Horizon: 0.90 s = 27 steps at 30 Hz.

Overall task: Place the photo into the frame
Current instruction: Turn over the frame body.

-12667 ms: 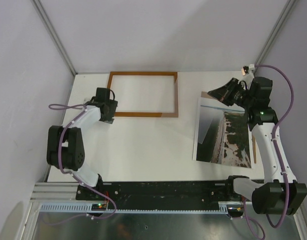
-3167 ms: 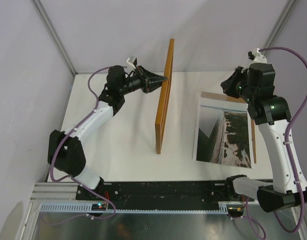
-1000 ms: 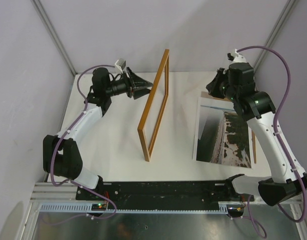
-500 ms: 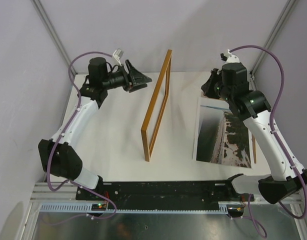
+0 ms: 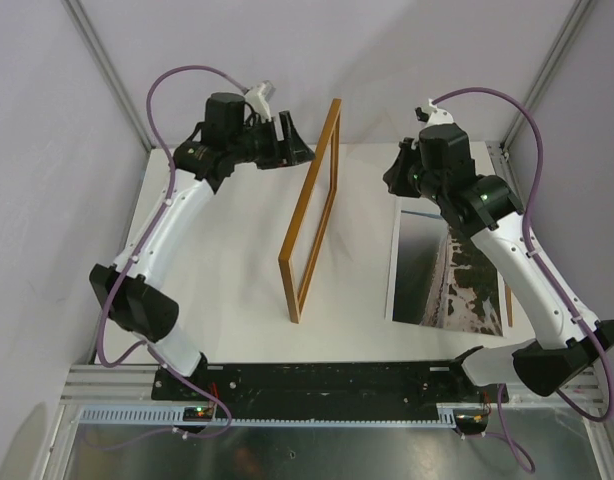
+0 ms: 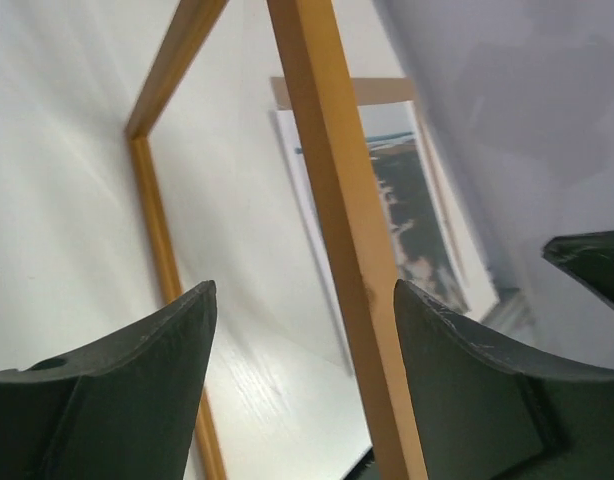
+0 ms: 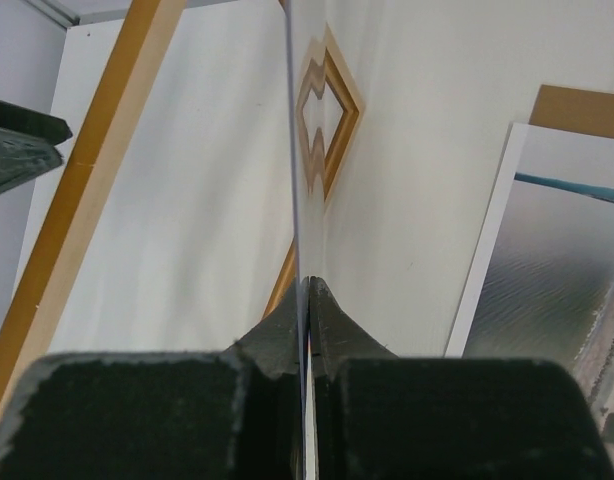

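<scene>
One thin-railed wooden frame (image 6: 339,200) stands upright on edge mid-tabletop (image 5: 227,260). The photo (image 5: 427,270) lies flat to its right on a brown backing board (image 7: 582,110). Left pincer (image 6: 303,285) gapes wide near the frame's top rail, gripping nothing. Right pincer (image 7: 307,285), raised above the photo's far end, is clamped tight on a thin clear sheet (image 7: 295,150) seen edge-on.

I see the frame (image 5: 309,182) standing on edge between my left gripper (image 5: 295,150) and right gripper (image 5: 392,180), its top rail just ahead of the left jaws; the photo (image 5: 447,270) lies flat below the right jaws.
</scene>
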Each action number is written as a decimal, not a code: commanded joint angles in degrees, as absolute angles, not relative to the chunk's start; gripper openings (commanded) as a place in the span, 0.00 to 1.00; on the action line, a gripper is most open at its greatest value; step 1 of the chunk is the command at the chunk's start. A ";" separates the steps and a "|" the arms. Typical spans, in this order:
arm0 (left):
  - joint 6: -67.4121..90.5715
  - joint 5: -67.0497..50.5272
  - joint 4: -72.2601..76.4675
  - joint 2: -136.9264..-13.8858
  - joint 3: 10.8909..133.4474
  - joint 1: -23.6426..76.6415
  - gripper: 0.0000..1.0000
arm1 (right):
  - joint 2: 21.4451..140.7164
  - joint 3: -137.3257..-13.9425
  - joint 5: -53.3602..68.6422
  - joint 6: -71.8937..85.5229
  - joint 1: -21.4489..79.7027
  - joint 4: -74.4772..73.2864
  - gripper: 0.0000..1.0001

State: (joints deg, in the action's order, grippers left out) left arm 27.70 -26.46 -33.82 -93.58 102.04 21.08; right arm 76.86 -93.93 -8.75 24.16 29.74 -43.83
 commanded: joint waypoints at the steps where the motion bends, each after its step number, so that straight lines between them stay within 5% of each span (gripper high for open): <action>1: 17.96 -14.11 -41.40 -95.18 109.20 24.65 0.76 | 77.00 -97.22 -10.64 24.83 30.33 -40.69 0.00; 21: 12.18 -2.29 -46.06 -99.91 117.59 33.40 0.75 | 76.69 -96.62 -11.05 24.70 30.56 -40.97 0.00; 27: 10.16 5.82 -47.51 -101.05 118.50 35.10 0.56 | 76.51 -96.56 -11.55 24.61 30.54 -41.39 0.00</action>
